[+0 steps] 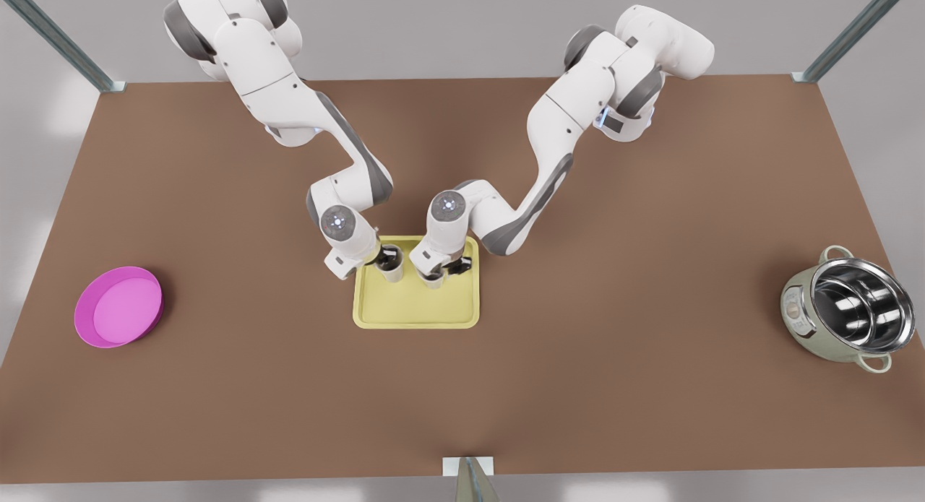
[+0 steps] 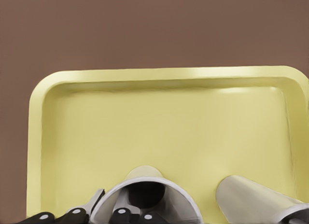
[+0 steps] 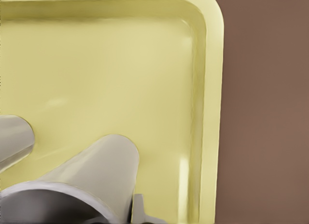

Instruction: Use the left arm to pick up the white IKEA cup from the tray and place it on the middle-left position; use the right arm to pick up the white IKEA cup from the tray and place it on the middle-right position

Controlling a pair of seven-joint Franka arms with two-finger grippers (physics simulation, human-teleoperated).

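Two white cups stand at the back of the pale yellow tray (image 1: pixel 415 310). My left gripper (image 1: pixel 389 260) is down on the cup (image 1: pixel 392 273) on the front view's left. In the left wrist view one finger (image 2: pixel 121 212) is inside that cup (image 2: pixel 159 188) and the other finger (image 2: pixel 94 202) presses its outer rim, so the gripper is shut on its wall. My right gripper (image 1: pixel 438 268) is on the other cup (image 1: pixel 433 279). In the right wrist view a finger (image 3: pixel 139 207) lies against this cup's (image 3: pixel 96 171) outer wall, shut on it.
A round magenta dish (image 1: pixel 119 305) sits far out on the front view's left, and a steel pot (image 1: pixel 853 310) far out on its right. Plain brown tabletop (image 1: pixel 253 300) spreads on both sides of the tray. The two grippers stand close together.
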